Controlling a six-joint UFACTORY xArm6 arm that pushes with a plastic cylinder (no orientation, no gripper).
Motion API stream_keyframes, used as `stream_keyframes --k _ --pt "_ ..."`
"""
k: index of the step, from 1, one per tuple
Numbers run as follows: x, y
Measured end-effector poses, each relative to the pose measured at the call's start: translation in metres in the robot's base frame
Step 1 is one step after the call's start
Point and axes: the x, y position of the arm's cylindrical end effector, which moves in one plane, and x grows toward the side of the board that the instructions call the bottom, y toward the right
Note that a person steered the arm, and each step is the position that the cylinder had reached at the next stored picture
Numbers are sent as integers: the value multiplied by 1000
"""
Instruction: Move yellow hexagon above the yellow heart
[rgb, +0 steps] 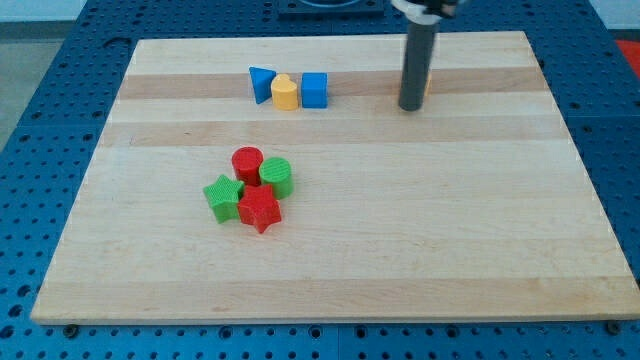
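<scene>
The yellow heart (285, 92) lies near the view's top, between a blue triangle-like block (261, 83) on its left and a blue cube (314, 89) on its right, both touching or nearly touching it. My rod comes down at the top right, and my tip (410, 106) rests on the board well to the right of the blue cube. Only a thin yellow sliver (428, 90) shows at the rod's right edge. It looks like the yellow hexagon, mostly hidden behind the rod, right against my tip.
A cluster sits left of the board's middle: a red cylinder (247, 163), a green cylinder (277, 177), a green star (223, 197) and a red star (259, 210), all close together. The wooden board (450, 250) lies on a blue perforated table.
</scene>
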Motion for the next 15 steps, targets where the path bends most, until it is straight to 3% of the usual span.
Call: stream_keyframes --k 1,3,4,8,10,11,13,15 --pt "5 50" --pt "-29 66" --pt "-35 55" --pt "-58 -88" --pt "-68 -49" --pt "-85 -60" --pt "-85 -141" --pt "-83 -162"
